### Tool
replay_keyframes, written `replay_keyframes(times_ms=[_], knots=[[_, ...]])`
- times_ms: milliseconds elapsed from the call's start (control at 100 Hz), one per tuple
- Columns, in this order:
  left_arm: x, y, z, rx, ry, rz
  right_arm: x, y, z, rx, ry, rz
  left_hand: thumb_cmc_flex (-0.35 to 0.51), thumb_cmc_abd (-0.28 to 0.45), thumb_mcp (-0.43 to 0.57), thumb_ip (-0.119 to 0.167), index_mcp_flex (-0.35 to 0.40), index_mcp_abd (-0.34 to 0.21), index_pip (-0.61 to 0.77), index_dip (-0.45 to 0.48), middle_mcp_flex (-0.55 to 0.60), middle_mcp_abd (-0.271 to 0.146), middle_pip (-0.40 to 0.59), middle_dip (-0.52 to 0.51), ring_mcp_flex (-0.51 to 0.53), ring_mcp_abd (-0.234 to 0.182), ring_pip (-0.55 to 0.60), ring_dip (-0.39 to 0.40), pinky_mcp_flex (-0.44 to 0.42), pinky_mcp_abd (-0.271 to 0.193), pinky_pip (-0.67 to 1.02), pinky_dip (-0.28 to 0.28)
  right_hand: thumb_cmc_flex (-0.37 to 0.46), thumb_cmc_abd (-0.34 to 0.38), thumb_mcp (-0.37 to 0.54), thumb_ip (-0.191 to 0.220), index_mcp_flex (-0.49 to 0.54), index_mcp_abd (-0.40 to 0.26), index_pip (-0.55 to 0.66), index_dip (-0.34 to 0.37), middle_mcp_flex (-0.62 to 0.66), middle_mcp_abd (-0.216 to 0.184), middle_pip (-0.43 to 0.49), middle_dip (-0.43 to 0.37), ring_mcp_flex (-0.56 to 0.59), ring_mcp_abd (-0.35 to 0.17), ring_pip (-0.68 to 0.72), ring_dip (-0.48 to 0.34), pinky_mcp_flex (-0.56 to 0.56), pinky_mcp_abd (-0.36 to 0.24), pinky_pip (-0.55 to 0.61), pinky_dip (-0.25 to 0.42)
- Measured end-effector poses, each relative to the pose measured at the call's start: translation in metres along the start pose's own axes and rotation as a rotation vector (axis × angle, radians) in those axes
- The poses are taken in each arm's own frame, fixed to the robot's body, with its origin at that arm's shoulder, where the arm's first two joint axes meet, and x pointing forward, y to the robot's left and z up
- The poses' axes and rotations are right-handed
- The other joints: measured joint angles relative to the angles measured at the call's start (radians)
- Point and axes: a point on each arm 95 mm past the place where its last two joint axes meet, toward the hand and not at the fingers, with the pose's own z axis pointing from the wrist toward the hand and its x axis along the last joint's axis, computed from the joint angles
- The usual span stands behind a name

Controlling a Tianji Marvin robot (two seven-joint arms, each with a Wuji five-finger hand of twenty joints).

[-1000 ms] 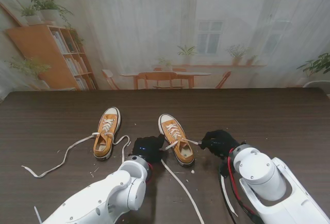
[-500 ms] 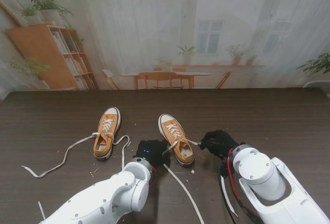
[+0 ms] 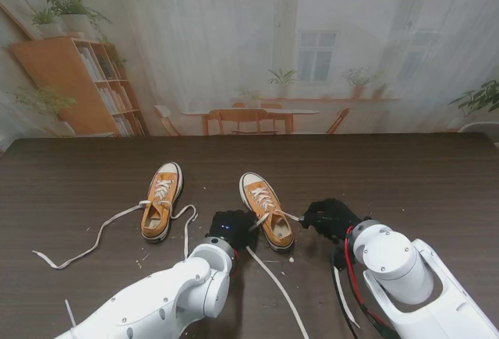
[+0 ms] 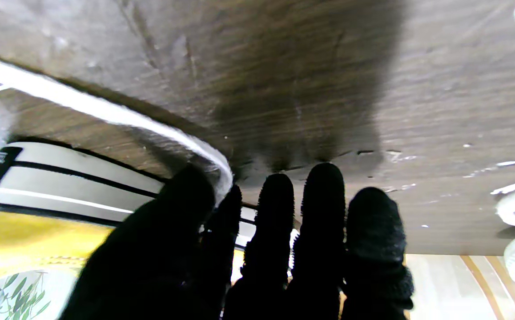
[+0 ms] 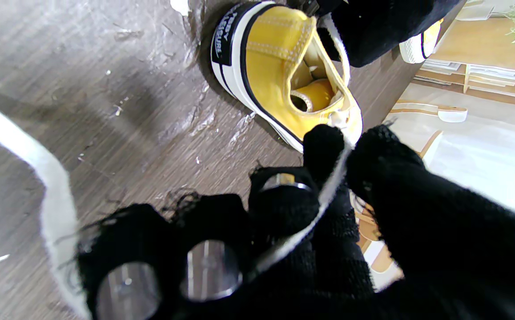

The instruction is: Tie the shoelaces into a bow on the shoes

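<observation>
**Both hands at the laces of the nearer shoe**

The dark table [image 3: 405, 175] lies under my fingers. The right shoe [image 3: 267, 208] sits between my two hands; the other shoe [image 3: 160, 199] lies well beyond my left fingers, laces loose. My right hand [image 3: 330, 217] pinches its lace [image 5: 324, 200] between thumb and forefinger. My left hand [image 3: 231, 227] is part open, with the other lace [image 4: 106, 113] near its thumb.

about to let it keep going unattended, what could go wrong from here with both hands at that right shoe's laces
1. The right hand pinches its lace between just two fingers; a pull could slip it out.
2. The left hand is still part open; the other lace lies at its fingertips, not yet gripped.
3. The right shoe sits loose on the table; uneven tugs may drag or tip it.
</observation>
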Motion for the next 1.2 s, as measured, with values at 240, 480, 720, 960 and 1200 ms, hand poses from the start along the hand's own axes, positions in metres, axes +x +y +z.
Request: replay_keyframes(times_ms=[240,480,720,960,1200], knots=[[0.002,-0.001,0.002,-0.01,0.003,-0.013,-0.002,0.0,-0.002,0.012,0.006,-0.002,0.155,0.071,-0.14,-0.041,0.05,0.008,0.13,0.077,0.09,-0.023,0.029,0.061,0.027,-0.01,0.056,0.002,0.013,0.0,0.037,-0.009,0.0,0.002,0.0,0.0,0.0,0.0,0.0,0.0,0.0,0.0,0.0,0.0,0.0,0.0,0.0,0.0,0.0,0.0,0.0,0.0],[-0.014,-0.005,0.0,0.095,0.016,-0.274,-0.002,0.001,-0.004,0.011,0.007,-0.002,0.01,0.024,0.103,-0.062,0.001,0.011,0.274,0.28,0.097,-0.016,-0.004,0.005,0.028,0.029,-0.014,-0.018,0.0,0.049,-0.03,-0.012,0.001,0.011,-0.019,0.0,0.0,0.0,0.0,0.0,0.0,0.0,0.0,0.0,0.0,0.0,0.0,0.0,0.0,0.0,0.0,0.0],[-0.013,0.002,0.006,0.211,0.02,-0.601,-0.002,0.0,-0.004,0.015,0.008,0.013,-0.098,-0.059,0.329,-0.062,0.017,0.049,0.353,0.291,0.179,0.048,-0.189,-0.286,0.05,0.101,-0.32,-0.189,-0.069,0.182,-0.44,-0.204,0.001,0.011,-0.028,0.0,0.0,0.0,0.0,0.0,0.0,0.0,0.0,0.0,0.0,0.0,0.0,0.0,0.0,0.0,0.0,0.0],[-0.006,-0.001,0.007,0.201,-0.014,-0.918,0.0,0.0,-0.005,0.02,0.007,0.021,-0.099,-0.072,0.342,-0.062,0.017,0.05,0.363,0.291,0.2,0.059,-0.222,-0.324,0.06,0.121,-0.378,-0.228,-0.112,0.186,-0.531,-0.249,0.001,0.011,-0.028,0.0,0.0,0.0,0.0,0.0,0.0,0.0,0.0,0.0,0.0,0.0,0.0,0.0,0.0,0.0,0.0,0.0],[-0.008,-0.005,0.002,0.267,-0.017,-0.912,0.002,0.0,-0.006,0.021,0.005,0.022,-0.098,-0.072,0.342,-0.062,0.017,0.062,0.368,0.291,0.17,0.067,-0.197,-0.324,-0.002,0.137,-0.373,-0.228,-0.207,0.188,-0.527,-0.234,0.001,0.011,-0.028,0.0,0.0,0.0,0.0,0.0,0.0,0.0,0.0,0.0,0.0,0.0,0.0,0.0,0.0,0.0,0.0,0.0]])
